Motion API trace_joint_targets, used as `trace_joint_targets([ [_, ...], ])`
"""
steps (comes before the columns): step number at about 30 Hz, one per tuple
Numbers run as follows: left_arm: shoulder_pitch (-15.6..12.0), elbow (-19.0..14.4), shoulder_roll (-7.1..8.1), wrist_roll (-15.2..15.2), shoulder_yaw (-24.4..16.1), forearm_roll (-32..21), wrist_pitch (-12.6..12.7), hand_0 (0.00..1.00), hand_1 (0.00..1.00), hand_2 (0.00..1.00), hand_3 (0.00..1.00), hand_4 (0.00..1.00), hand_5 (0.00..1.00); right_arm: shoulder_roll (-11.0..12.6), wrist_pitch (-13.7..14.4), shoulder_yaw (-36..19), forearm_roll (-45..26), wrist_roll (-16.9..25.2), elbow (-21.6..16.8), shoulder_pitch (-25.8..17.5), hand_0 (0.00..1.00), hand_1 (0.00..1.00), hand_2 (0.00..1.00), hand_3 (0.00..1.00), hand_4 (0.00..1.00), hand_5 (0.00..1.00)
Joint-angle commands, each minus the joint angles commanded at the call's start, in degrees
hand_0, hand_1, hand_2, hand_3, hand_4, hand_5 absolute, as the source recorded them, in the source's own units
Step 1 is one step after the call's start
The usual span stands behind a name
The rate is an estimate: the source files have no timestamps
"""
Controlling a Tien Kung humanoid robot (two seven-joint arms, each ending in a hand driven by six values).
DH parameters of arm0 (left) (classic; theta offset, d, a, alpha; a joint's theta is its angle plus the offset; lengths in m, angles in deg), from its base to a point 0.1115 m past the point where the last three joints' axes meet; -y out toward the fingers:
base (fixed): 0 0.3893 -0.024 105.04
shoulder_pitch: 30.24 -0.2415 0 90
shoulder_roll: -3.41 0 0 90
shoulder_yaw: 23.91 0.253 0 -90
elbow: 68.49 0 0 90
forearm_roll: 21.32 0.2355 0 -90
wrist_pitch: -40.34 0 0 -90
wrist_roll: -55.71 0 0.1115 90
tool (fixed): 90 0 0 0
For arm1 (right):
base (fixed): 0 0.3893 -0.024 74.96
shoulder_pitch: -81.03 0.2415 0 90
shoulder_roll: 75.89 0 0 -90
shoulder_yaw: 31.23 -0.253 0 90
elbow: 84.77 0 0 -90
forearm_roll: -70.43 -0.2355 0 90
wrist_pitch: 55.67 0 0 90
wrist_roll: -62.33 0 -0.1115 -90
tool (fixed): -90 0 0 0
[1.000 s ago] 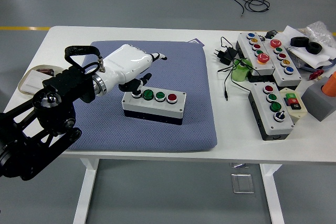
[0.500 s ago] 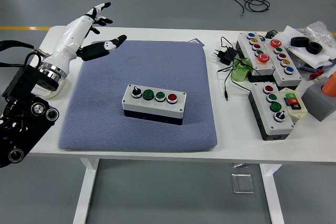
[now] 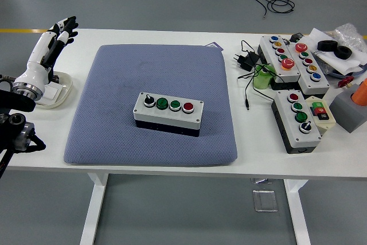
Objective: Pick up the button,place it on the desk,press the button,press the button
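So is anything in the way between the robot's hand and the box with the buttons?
No. The left hand hovers open at the table's far left, and only bare blue mat lies between it and the button box.

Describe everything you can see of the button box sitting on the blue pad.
The button box is a long pale grey case with a dark base, apparently plastic. Its top carries a row of four controls: a black selector knob at the left, two green pushbuttons, then a red pushbutton. It lies flat, turned slightly askew, near the middle of the blue-grey padded mat, which alone touches it. No cable is visible. The left hand is well away, over the table's far left.
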Motion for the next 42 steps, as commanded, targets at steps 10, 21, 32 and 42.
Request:
trace_joint_targets([
  [10, -0.61, -0.35, 0.99, -1.30, -0.39, -14.71, -2.88, 0.840, 0.873, 0.896, 0.868, 0.700, 0.998, 0.04, -0.04, -0.04, 0.19, 0.03, 0.00, 0.20, 0.631, 0.530, 0.622, 0.569, 0.310, 0.238],
  [21, -0.93, -0.24, 1.54, -1.20, -0.85, -15.33, -3.87, 0.852, 0.888, 0.912, 0.886, 0.690, 0.998, 0.07, -0.07, 0.00, 0.18, 0.00, 0.00, 0.27, 0.632, 0.530, 0.623, 0.569, 0.311, 0.239],
  [32, -0.91, -0.02, 1.71, -1.06, -0.91, -15.39, -4.51, 0.857, 0.894, 0.918, 0.892, 0.691, 0.998, 0.06, -0.08, -0.03, 0.31, -0.01, 0.00, 0.36, 0.632, 0.530, 0.624, 0.569, 0.311, 0.242],
  [42, -1.13, 0.24, 1.87, -0.95, -0.77, -15.30, -4.87, 0.858, 0.894, 0.917, 0.896, 0.685, 0.998, 0.04, -0.13, -0.09, 0.55, -0.08, 0.00, 0.42, 0.632, 0.532, 0.624, 0.569, 0.311, 0.243],
])
